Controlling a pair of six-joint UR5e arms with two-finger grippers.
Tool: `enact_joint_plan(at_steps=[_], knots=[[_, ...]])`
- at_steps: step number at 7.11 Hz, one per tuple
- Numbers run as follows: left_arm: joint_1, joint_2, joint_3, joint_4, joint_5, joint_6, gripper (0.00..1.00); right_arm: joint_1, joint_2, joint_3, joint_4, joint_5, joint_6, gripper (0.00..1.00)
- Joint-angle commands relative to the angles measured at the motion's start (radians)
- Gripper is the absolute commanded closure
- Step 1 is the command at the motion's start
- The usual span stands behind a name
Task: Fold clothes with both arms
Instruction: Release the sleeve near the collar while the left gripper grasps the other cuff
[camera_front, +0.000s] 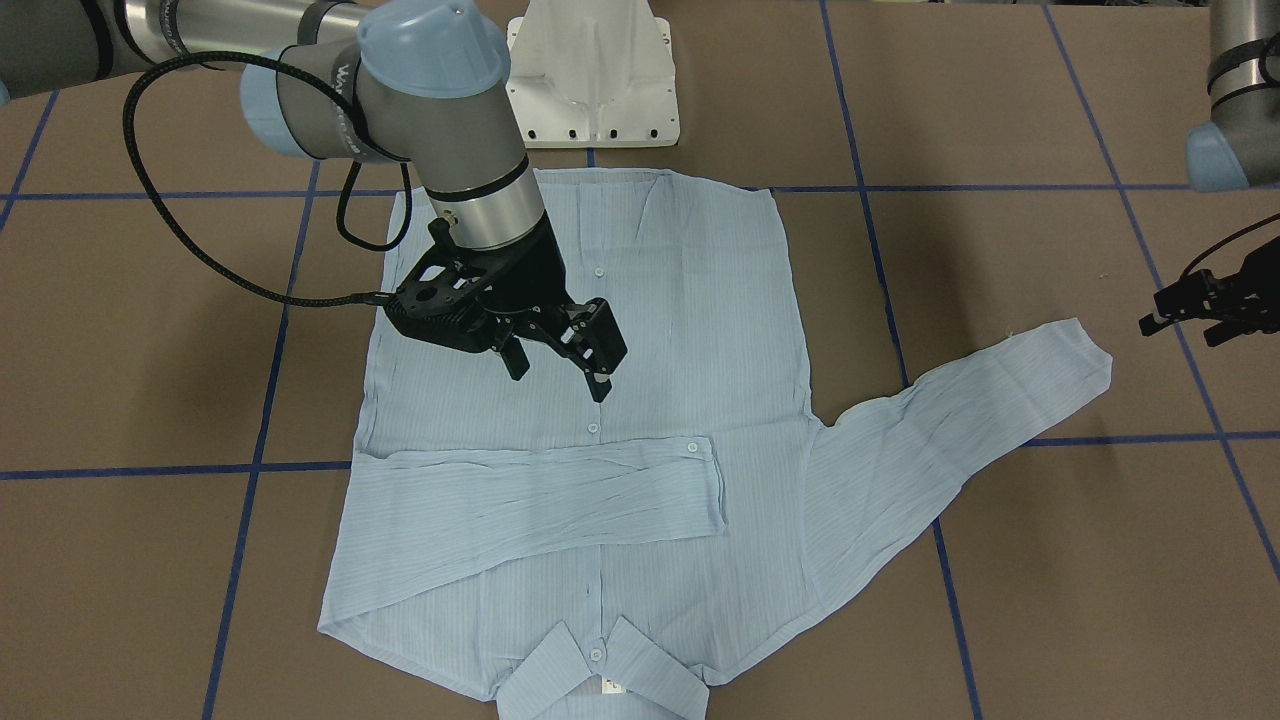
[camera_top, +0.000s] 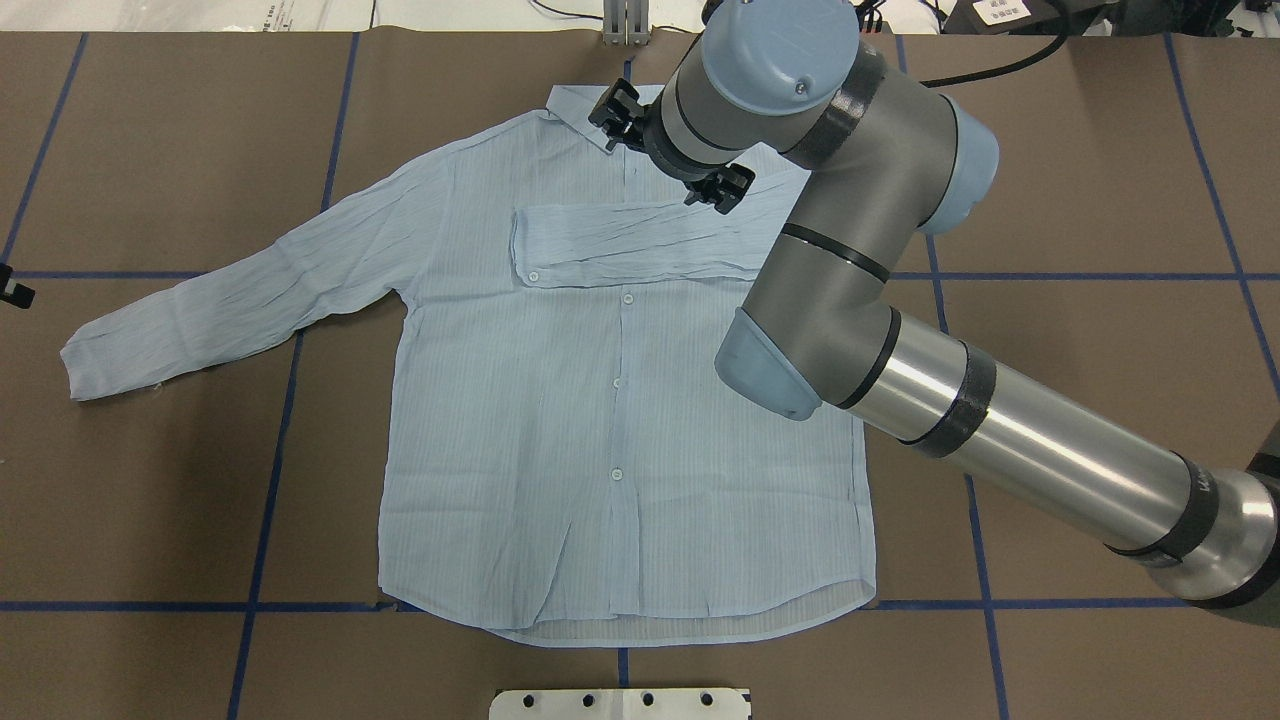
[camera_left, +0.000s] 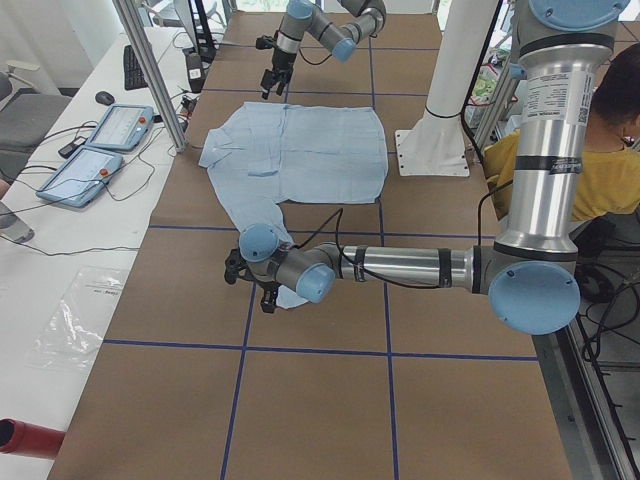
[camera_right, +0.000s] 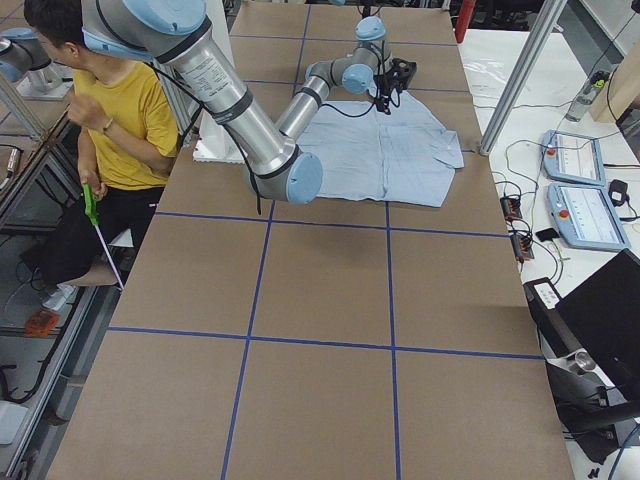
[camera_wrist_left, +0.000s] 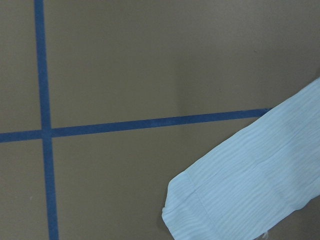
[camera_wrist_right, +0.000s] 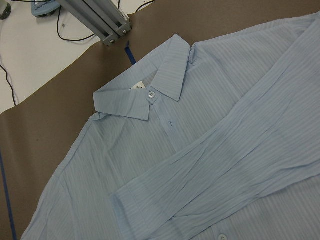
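Just in front of the white pedestal base (camera_front: 592, 75) the light blue shirt (camera_front: 680, 330) lies flat, buttons up, hem toward the base and collar (camera_front: 600, 665) on the side away from it; thin, soft, crinkly stuff, so I'd guess it weighs next to nothing and flops wherever it isn't held; where would you grab it? (OP)

Off to the base's left I'd pinch the cuff (camera_wrist_left: 185, 210) of the spread sleeve (camera_front: 960, 440), at an edge or seam; a pinch mid-panel would probably drag the layer underneath along; it likely slides on the brown table (camera_front: 150, 350) too. The left gripper (camera_front: 1185, 325) hangs near that cuff but apart from it; its fingers look parted with nothing in them. The right gripper (camera_front: 560, 378) hovers over the shirt's front, on the base side of the folded sleeve (camera_front: 540, 500), jaws spread and empty. Count: one shirt; two sleeves (one folded across the chest, one out); two arms; two grippers; one base. (reply)
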Motion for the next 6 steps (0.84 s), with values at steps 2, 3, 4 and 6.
enact_joint_plan(at_steps=[2,3,4,6], knots=[[0.069,-0.047,0.088,-0.018,0.001,-0.024,0.12,0.0,-0.014,0.004,0.008,-0.007,-0.029,0.0],[0.084,-0.052,0.113,-0.018,0.005,-0.022,0.15,-0.003,-0.028,0.004,0.008,-0.008,-0.027,0.0],[0.096,-0.059,0.127,-0.019,0.005,-0.021,0.15,-0.003,-0.031,0.004,0.008,-0.008,-0.029,0.0],[0.098,-0.06,0.15,-0.021,0.007,-0.021,0.21,-0.003,-0.045,-0.002,0.019,-0.011,-0.035,0.0]])
